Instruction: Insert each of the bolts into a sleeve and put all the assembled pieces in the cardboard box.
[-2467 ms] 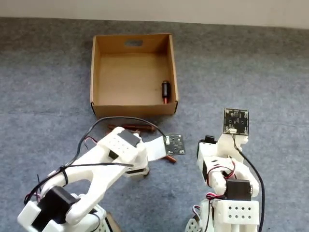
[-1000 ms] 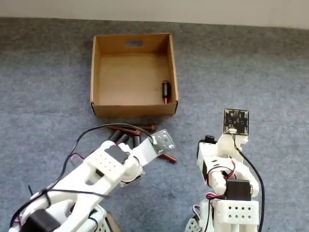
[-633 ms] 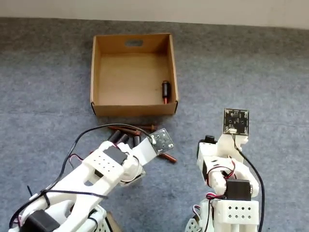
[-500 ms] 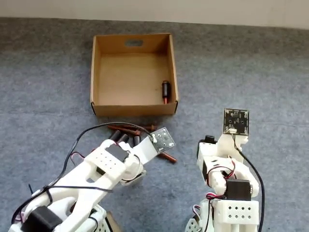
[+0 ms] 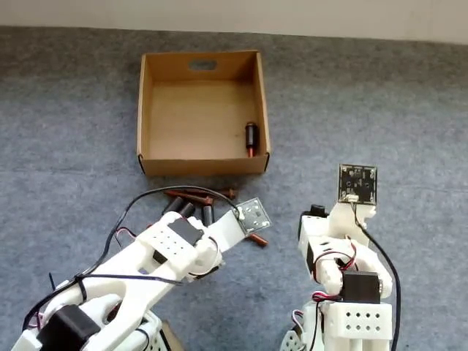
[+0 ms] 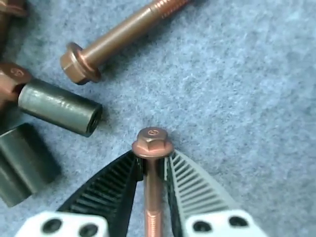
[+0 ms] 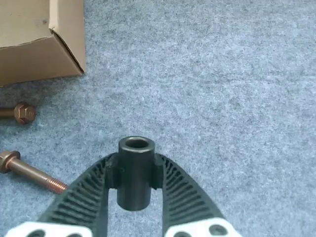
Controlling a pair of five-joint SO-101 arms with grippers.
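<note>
At twelve o'clock on the grey tabletop (image 5: 409, 102), one open-topped cardboard box (image 5: 203, 166), with one assembled piece (image 5: 251, 137) lying inside against its three o'clock wall, near the front corner. At six o'clock of the box, just beside it, one small heap (image 5: 191, 198) of copper bolts and dark sleeves, too overlapped from above to count. In the left claw (image 6: 153, 163), pressed tight, one held bolt (image 6: 152, 143), hex head poking out past the tips, shank running back between the jaws. Near it on the tabletop: one whole loose bolt (image 6: 116, 39) and three loose sleeves (image 6: 59, 106), a copper head butted against the end of one, plus one more head partly cut off. In the right claw (image 7: 134, 163), at five o'clock from above, pinched, one held sleeve (image 7: 134, 180), open bore showing by the tips, well apart from the box corner; two stray bolts (image 7: 29, 171) lying nearby.
</note>
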